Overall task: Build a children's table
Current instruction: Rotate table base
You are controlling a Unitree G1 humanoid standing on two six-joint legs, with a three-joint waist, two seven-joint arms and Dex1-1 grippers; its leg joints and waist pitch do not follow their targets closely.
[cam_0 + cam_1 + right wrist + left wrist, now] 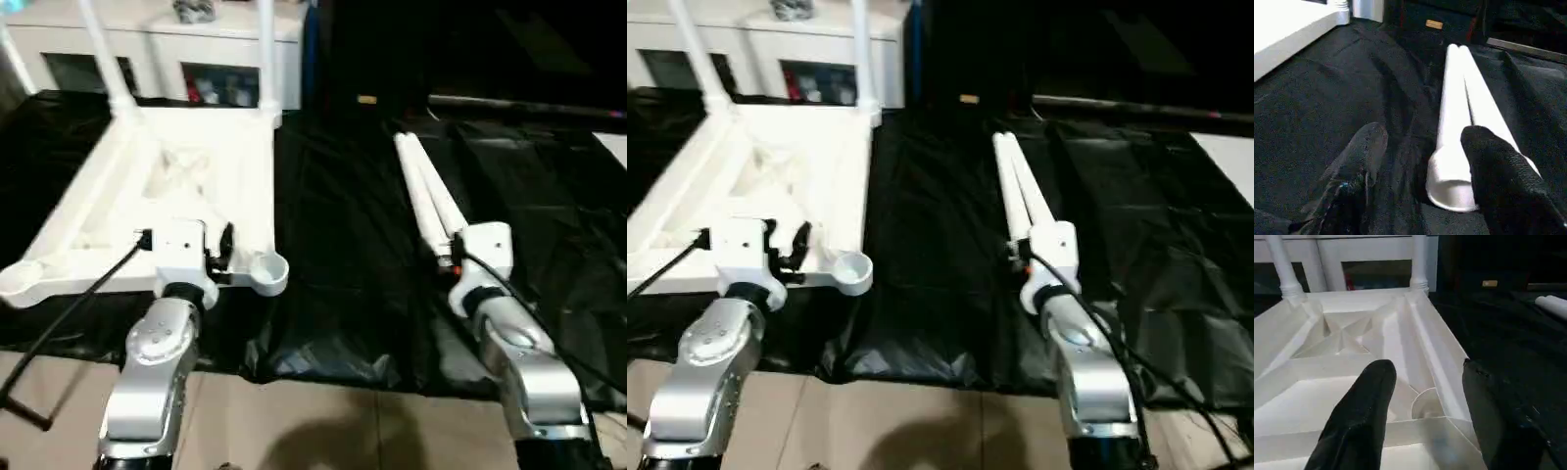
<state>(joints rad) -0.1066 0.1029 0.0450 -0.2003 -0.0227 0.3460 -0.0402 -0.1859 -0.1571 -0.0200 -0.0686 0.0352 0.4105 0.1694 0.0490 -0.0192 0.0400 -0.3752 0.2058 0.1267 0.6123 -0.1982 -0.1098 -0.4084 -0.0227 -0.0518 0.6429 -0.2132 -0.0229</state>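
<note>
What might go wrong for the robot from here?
The two loose legs lie touching on slippery-looking black sheeting; the open right gripper might nudge or pinch both. The left gripper, also open, hovers over the tabletop's empty corner socket, so it might bump the upturned top.

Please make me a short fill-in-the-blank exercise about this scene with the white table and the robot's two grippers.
1. The table top lies upside down with ____ legs already standing in its far corners.
2. Two loose legs lie side by side on the ____ cloth.
3. The near corner socket by the left gripper is ____.

Missing words: two; black; empty
</note>
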